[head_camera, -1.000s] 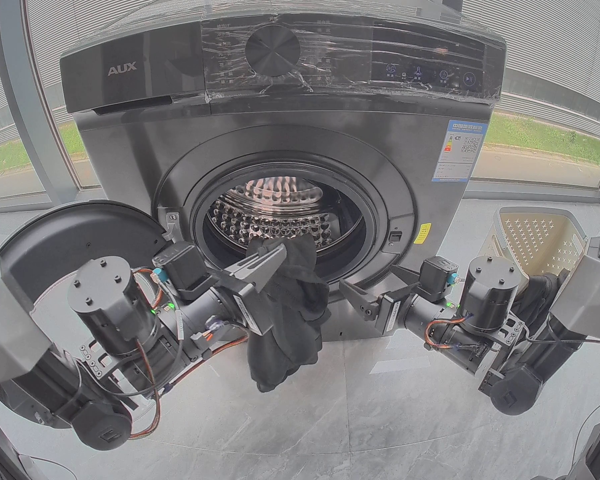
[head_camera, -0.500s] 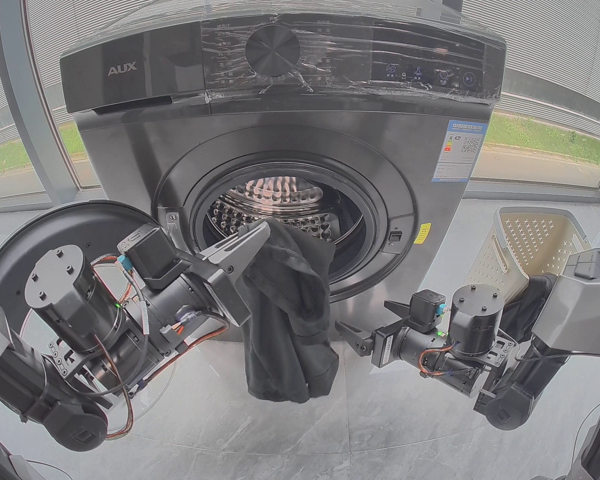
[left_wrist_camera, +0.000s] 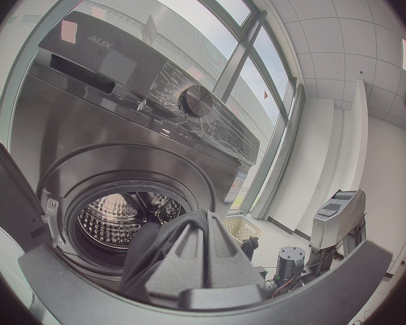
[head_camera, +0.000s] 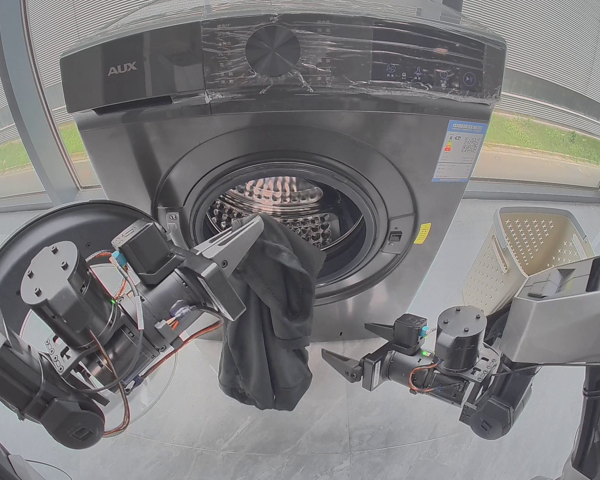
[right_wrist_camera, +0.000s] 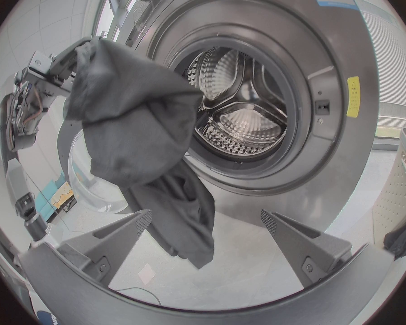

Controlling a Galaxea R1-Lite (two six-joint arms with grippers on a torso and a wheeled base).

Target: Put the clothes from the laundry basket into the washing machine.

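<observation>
My left gripper (head_camera: 253, 225) is shut on a black garment (head_camera: 273, 315) just in front of the washing machine's open drum (head_camera: 280, 205). The garment hangs down past the lower rim of the opening, clear of the floor. In the left wrist view the shut fingers (left_wrist_camera: 206, 231) pinch the cloth (left_wrist_camera: 149, 249) before the drum (left_wrist_camera: 117, 222). My right gripper (head_camera: 350, 343) is open and holds nothing, low over the floor to the right of the garment. From the right wrist its two fingers (right_wrist_camera: 297, 240) stand wide apart, with the garment (right_wrist_camera: 131, 127) ahead.
The round machine door (head_camera: 67, 228) stands open at the left, behind my left arm. A beige laundry basket (head_camera: 533, 248) sits on the floor at the right, with a dark cloth (right_wrist_camera: 403, 240) hanging at its edge. Grey tiled floor (head_camera: 353, 435) lies in front.
My left gripper has risen a little with the garment, which still hangs in much the same place. My right arm has dropped toward the floor and shifted left.
</observation>
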